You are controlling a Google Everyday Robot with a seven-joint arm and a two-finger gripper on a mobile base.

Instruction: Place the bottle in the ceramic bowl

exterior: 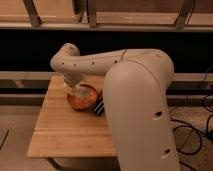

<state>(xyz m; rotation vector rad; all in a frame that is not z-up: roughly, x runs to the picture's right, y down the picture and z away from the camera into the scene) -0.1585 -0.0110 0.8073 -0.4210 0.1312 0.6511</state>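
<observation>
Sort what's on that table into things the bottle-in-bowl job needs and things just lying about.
Job:
- ceramic bowl, orange-brown, on the wooden table
- bottle, pale, over the bowl
- gripper, down at the bowl

Lying about:
- black striped item beside the bowl
- cables on the floor

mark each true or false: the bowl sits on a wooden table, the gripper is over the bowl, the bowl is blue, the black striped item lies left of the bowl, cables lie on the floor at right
1. The ceramic bowl sits on a wooden table. True.
2. The gripper is over the bowl. True.
3. The bowl is blue. False: it is orange-brown.
4. The black striped item lies left of the bowl. False: it lies at the bowl's right edge, partly behind the arm.
5. Cables lie on the floor at right. True.
</observation>
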